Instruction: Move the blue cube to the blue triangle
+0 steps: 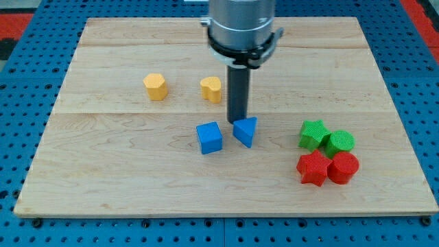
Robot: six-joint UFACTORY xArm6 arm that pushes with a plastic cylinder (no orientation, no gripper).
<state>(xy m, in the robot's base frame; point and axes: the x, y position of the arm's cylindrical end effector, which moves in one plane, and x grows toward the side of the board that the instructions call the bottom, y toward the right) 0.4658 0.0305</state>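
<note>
The blue cube (209,137) lies on the wooden board (123,178) near the middle. The blue triangle (245,131) lies just to the cube's right, with a small gap between them. My rod comes down from the grey arm at the view's top. My tip (237,121) stands just behind the triangle's upper left edge and to the upper right of the cube. It seems to touch or almost touch the triangle.
A yellow hexagon block (156,86) and a yellow heart-like block (212,89) lie to the upper left. At the right sit a green star (313,134), a green round block (339,143), a red star (313,168) and a red round block (343,167).
</note>
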